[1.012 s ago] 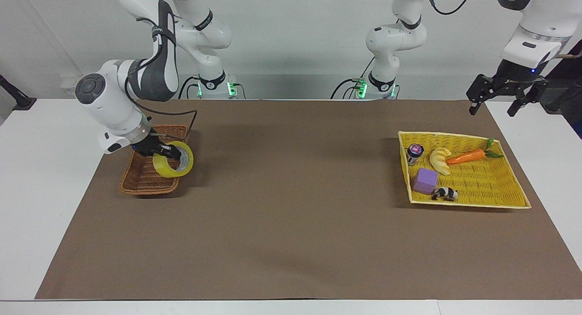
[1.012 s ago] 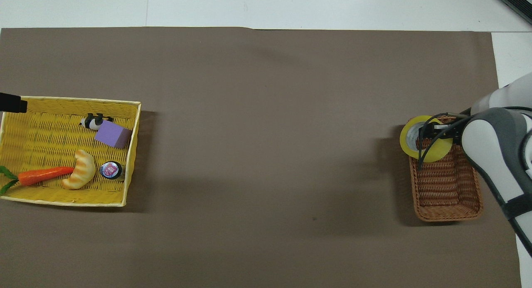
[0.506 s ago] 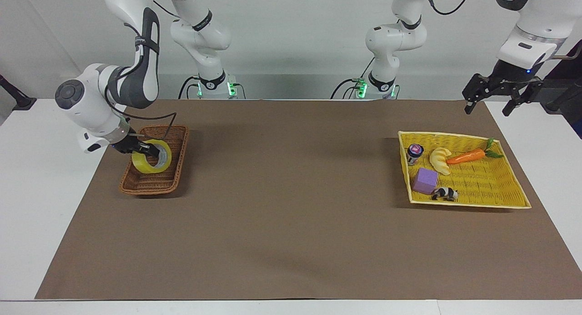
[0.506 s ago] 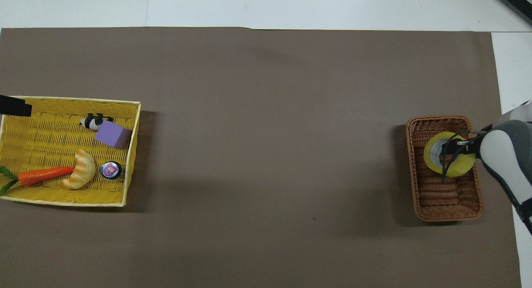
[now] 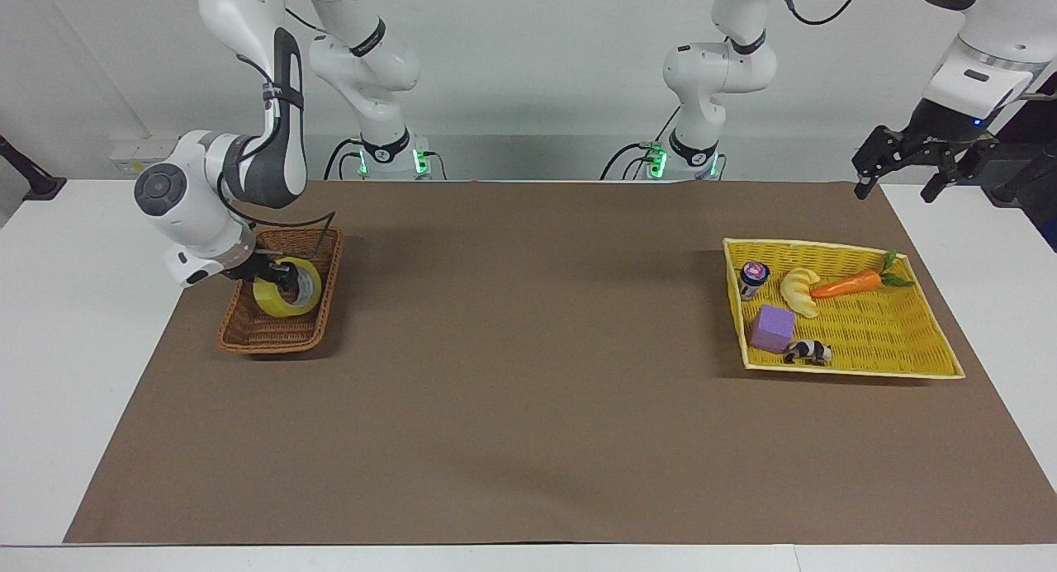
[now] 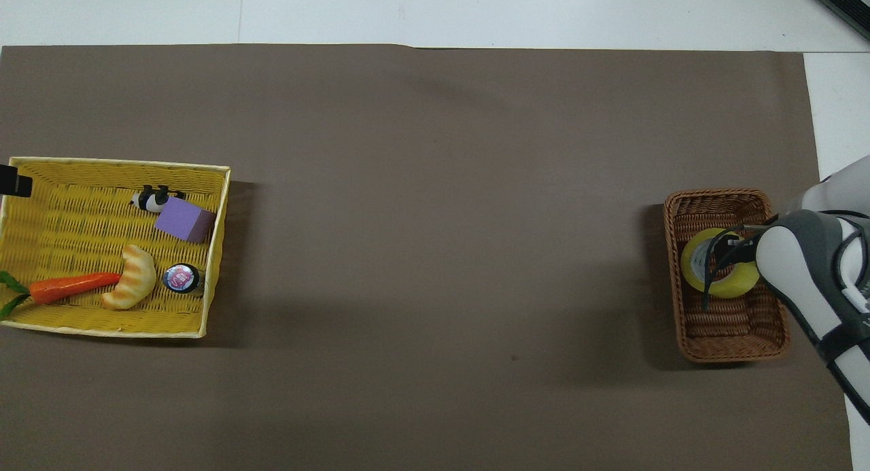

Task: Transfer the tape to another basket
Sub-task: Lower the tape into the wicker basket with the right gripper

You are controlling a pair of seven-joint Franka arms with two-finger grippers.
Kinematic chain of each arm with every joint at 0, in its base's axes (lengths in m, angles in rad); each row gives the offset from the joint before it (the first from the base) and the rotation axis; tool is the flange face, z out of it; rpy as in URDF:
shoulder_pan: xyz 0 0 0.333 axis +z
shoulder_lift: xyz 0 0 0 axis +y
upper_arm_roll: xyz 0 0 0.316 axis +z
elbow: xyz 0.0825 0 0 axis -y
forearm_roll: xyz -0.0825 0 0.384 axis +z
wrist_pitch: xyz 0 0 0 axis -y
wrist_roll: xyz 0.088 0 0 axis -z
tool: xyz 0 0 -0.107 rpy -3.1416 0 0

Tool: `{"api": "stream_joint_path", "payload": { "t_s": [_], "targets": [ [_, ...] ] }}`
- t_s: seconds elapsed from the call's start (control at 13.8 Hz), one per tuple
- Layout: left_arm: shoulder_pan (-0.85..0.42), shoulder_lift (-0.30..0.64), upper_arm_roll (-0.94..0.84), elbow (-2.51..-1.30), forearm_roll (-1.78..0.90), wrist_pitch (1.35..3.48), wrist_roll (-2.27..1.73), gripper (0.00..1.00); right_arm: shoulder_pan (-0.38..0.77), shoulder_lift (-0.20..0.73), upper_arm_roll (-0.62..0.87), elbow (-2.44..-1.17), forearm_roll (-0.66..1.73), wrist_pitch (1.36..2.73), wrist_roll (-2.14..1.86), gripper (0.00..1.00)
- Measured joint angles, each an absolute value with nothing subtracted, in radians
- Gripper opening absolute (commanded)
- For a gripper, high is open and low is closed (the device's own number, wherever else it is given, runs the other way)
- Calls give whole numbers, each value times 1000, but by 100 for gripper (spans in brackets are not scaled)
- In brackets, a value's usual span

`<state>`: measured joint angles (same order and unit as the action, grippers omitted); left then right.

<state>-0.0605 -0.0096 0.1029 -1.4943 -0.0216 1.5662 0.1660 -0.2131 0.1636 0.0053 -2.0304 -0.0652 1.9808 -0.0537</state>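
Right gripper (image 5: 277,273) opening to release the tape (image 5: 286,287), roll tilted, resting just below its fingers inside the basket (image 5: 248,334), floor directly underneath; left gripper (image 5: 907,161) waits, open.

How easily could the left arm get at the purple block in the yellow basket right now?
Probably easily: the left end effector hangs open above that end, and the purple block lies uncovered.

A robotics lab: two white Franka arms (image 5: 248,143) are bolted at the edge of a white worktop (image 5: 82,308) covered with a brown paper sheet (image 5: 528,390), cables trailing to bases lit with green lamps (image 5: 421,155). A plain white wall stands behind, and toy props fill a yellow basket (image 5: 933,357).
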Motion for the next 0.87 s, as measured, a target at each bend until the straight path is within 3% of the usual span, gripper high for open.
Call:
{"api": "stream_joint_path", "payload": {
  "t_s": [0.87],
  "targets": [
    [-63, -13, 102, -1487, -22, 1533, 179, 100, -170, 147, 6, -2020, -262, 1881, -54, 100]
  ]
}}
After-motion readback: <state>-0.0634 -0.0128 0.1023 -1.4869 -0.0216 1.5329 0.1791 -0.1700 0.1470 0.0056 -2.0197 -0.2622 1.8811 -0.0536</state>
